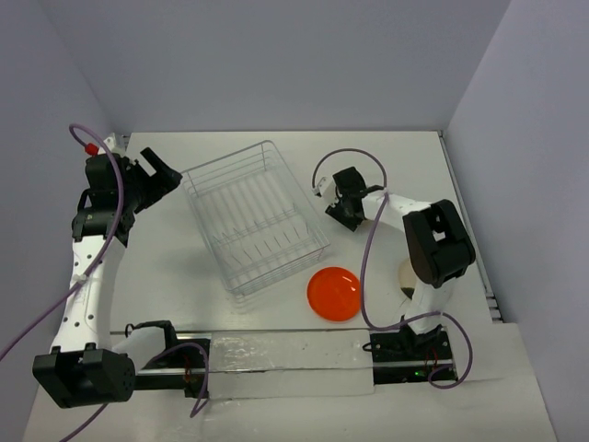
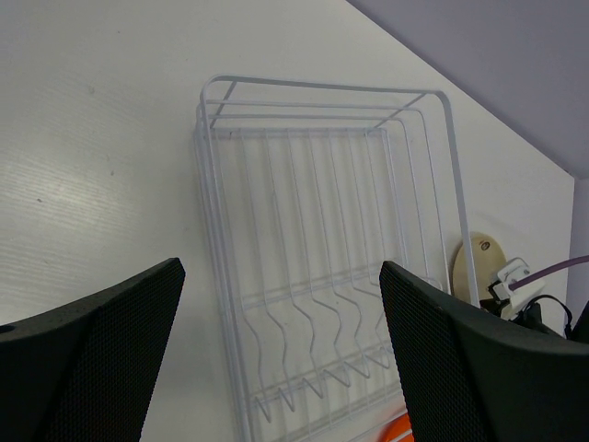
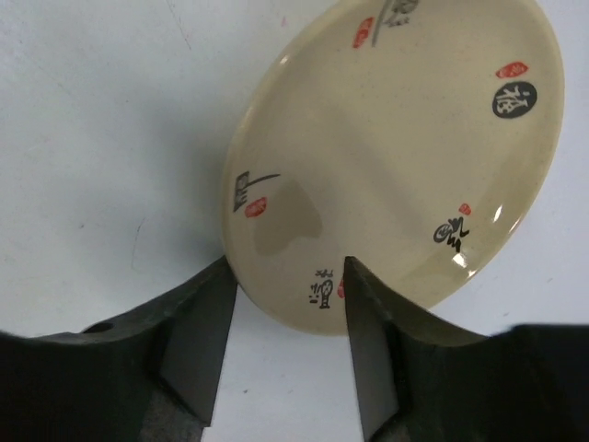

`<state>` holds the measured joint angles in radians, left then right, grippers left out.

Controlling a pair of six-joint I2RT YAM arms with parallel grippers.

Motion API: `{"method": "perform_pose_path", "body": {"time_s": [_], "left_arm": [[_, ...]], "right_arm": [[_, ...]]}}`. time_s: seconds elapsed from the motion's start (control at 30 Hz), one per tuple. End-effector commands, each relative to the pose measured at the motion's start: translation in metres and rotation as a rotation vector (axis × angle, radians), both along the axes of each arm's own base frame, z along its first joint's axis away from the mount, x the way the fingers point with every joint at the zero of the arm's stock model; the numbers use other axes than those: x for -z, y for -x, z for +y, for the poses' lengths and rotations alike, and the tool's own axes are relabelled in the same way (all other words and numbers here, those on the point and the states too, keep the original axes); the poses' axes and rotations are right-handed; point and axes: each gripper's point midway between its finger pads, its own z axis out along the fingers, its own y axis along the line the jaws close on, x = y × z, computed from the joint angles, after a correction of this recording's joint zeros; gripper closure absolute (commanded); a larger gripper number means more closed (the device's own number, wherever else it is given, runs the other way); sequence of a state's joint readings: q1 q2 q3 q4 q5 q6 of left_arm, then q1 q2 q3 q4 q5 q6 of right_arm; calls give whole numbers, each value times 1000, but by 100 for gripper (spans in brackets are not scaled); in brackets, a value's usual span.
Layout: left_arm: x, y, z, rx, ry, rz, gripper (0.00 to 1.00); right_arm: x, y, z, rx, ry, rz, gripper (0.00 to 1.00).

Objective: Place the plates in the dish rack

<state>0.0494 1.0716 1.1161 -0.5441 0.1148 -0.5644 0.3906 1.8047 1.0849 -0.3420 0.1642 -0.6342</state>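
Your right pincer (image 3: 287, 276) is closing on the lower rim of a cream plate (image 3: 396, 147), one finger over the face and the other apparently outside it. The plate rests on the table (image 3: 92, 138), and the fingers are still apart around its edge. Judge the plate as a stiff, glazed piece: hard, fairly light, slick under the pads and apt to chip, so it may swing about a single pinch point if you move fast (a deeper hold on the rim would be steadier). The rack (image 2: 322, 87) stands just beside this pincer, on its left, with no plate in it. The orange plate (image 1: 334, 293) lies flat on the table behind the pincer, toward the arm bases and apart from it. A second cream plate (image 1: 408, 273) sits further back on its right, half hidden by the right arm (image 1: 440, 241). Your left pincer (image 2: 281, 368) is spread wide and holds nothing, facing the rack from the other side. The right wrist view alone shows the rim between the fingers and the printed marks, but no rack. The left wrist view shows the slot wires (image 2: 313, 341) and the cream plate just past the rack's far wall. The top view is the one that places the other two plates.
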Motion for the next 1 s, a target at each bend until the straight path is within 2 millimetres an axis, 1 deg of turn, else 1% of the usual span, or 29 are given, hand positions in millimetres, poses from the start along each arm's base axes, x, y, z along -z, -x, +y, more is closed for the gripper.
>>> {"method": "perform_pose_path", "body": {"time_s": [0.0, 0.2, 0.37, 0.4, 0.43, 0.5, 0.57, 0.6, 0.63, 0.7, 0.73, 0.77, 0.8, 0.83, 0.87, 0.9, 0.97], "left_arm": [[-21, -5, 5, -13, -18, -46, 4], [-21, -5, 7, -19, -24, -44, 4], [-20, -5, 8, -27, -28, -42, 4], [-20, -5, 9, -28, -28, -42, 5], [-21, -4, 8, -27, -28, -42, 4], [-20, -5, 9, -29, -29, -41, 5], [-20, -5, 8, -28, -28, -39, 5], [-20, -5, 8, -27, -28, -39, 5], [-20, -5, 8, -26, -27, -39, 5], [-20, -5, 7, -23, -24, -39, 5], [-20, -5, 7, -22, -23, -39, 5], [-19, -5, 7, -21, -23, -39, 5], [-19, -5, 7, -20, -22, -37, 5], [-19, -5, 6, -19, -20, -37, 5], [-19, -5, 6, -17, -19, -38, 5], [-20, -5, 6, -17, -19, -41, 5], [-21, -5, 6, -15, -18, -43, 5]], "right_arm": [[-12, -22, 10, -32, -3, -63, 54], [-13, -28, 12, -39, 2, -66, 61], [-12, -30, 13, -45, 9, -62, 73], [-12, -30, 13, -44, 9, -62, 74], [-13, -30, 12, -42, 12, -65, 78], [-12, -30, 11, -42, 19, -64, 83], [-15, -30, 9, -33, 30, -73, 88], [-19, -30, 8, -32, 32, -81, 93], [-20, -31, 8, -29, 35, -86, 95], [-36, -34, 9, -13, 21, -125, 100], [-44, -35, 10, -1, 6, -145, 100], [-60, -37, 13, 2, -25, -178, 100], [-81, -39, 17, 8, -68, -226, 100], [-97, -41, 19, 16, -100, -264, 100], [-106, -41, 21, 22, -119, -285, 100], [-134, -41, 24, 38, -179, -347, 100], [-181, -37, 29, 72, -292, -437, 100]]}}
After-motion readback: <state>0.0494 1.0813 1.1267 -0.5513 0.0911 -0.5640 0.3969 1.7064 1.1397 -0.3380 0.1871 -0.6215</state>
